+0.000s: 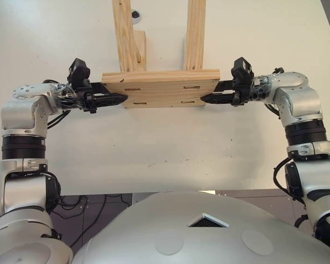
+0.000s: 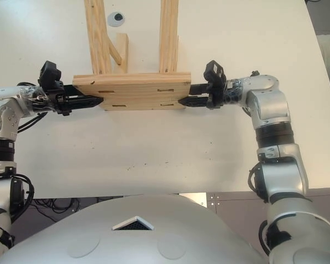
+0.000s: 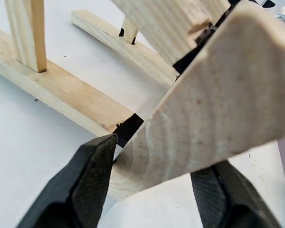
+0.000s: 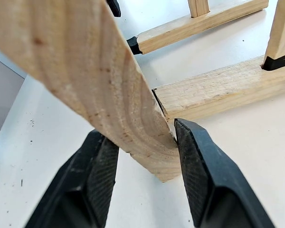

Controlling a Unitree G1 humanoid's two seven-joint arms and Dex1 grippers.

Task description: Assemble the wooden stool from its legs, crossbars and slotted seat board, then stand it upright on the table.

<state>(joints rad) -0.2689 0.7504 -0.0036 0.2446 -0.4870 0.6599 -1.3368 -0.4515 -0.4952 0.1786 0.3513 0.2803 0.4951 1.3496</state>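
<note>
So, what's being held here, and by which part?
The slotted seat board: the right gripper clamps its right end, the left gripper is still open around its left end.

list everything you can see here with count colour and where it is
table: one, white, under everything
seat board: one, pale wood, slotted, on edge mid-table
legs: two seen from the head, pale wood, running from the board away from the robot
crossbar: at least one, pale wood, between legs
round disc: one, white with a black centre, on the table between the legs
left tool: one, black, still open around the board's left end
right tool: one, black, closed on the board's right end
</note>
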